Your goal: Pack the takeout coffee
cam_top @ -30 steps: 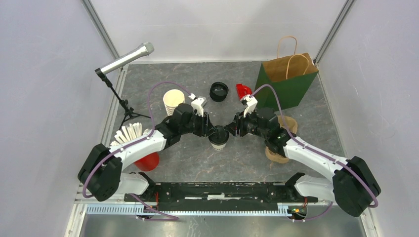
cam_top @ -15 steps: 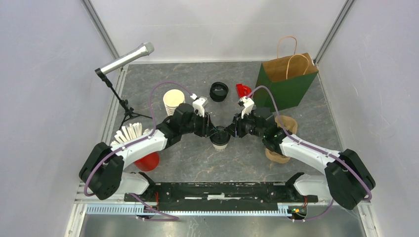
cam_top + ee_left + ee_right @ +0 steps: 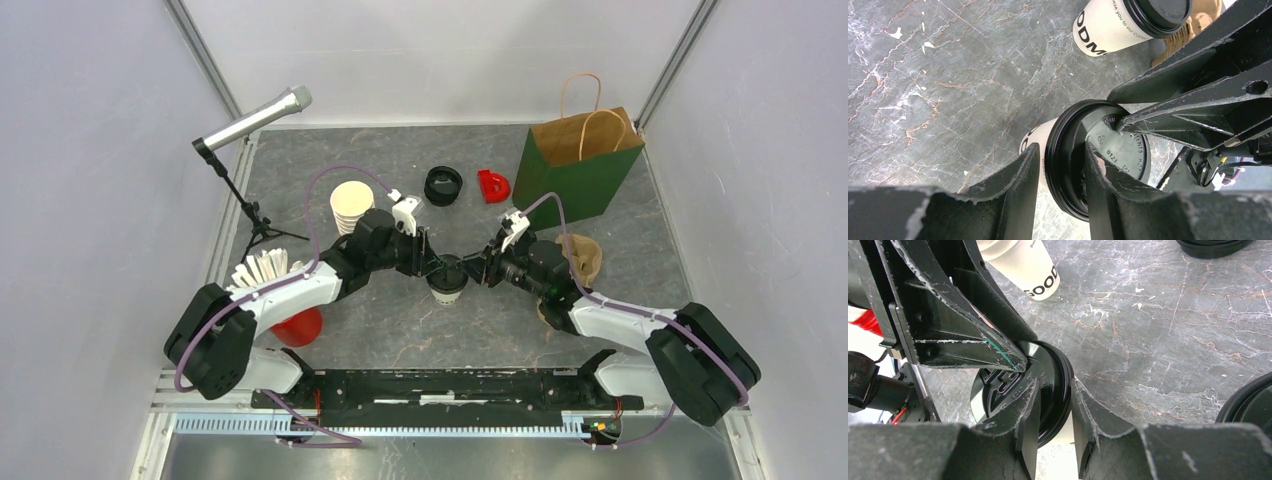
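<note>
Left and right jaws each clamp the round black plastic lid (image 3: 1065, 150) on the cream paper cup (image 3: 1035, 135).

cup (image 3: 1035, 135) cream, dark print | lid (image 3: 1060, 165) black | table (image 3: 948, 75) grey marbled
</note>
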Tool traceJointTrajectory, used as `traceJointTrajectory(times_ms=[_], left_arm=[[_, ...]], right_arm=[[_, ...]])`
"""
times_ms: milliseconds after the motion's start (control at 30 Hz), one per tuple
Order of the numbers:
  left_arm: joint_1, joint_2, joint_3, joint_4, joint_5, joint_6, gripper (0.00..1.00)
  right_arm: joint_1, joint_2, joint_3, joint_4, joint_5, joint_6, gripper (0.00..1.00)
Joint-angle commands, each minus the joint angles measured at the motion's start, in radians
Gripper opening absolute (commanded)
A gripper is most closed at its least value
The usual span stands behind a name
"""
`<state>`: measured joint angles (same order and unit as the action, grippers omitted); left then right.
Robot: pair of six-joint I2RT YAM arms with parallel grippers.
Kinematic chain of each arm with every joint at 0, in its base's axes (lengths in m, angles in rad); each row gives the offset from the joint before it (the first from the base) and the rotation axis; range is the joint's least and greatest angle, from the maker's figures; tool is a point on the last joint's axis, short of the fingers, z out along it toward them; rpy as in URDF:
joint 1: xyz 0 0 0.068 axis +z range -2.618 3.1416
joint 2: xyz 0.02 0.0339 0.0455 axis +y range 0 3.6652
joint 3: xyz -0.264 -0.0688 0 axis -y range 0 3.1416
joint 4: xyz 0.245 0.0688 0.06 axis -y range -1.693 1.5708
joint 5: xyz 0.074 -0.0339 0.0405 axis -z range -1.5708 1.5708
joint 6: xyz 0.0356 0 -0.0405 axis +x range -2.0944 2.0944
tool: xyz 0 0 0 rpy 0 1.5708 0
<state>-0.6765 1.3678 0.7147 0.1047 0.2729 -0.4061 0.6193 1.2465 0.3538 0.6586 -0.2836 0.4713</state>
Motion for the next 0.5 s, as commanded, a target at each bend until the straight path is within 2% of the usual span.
traceJointTrajectory(times_ms=[0,200,467], left_arm=[[-0.003,0.063,-0.068,-0.192,-0.094,0.031,0.44],[-0.003,0.077,-0.065,-0.183,-0.084,0.024,0.44],[-0.003,0.015,-0.037,-0.135,0.047,-0.066,0.44]], right_arm=[[-0.002,0.075,-0.115,-0.196,0.033,-0.024,0.32],[-0.001,0.099,-0.135,-0.165,0.011,-0.026,0.32],[-0.004,-0.027,0.125,-0.389,0.023,-0.094,0.37]])
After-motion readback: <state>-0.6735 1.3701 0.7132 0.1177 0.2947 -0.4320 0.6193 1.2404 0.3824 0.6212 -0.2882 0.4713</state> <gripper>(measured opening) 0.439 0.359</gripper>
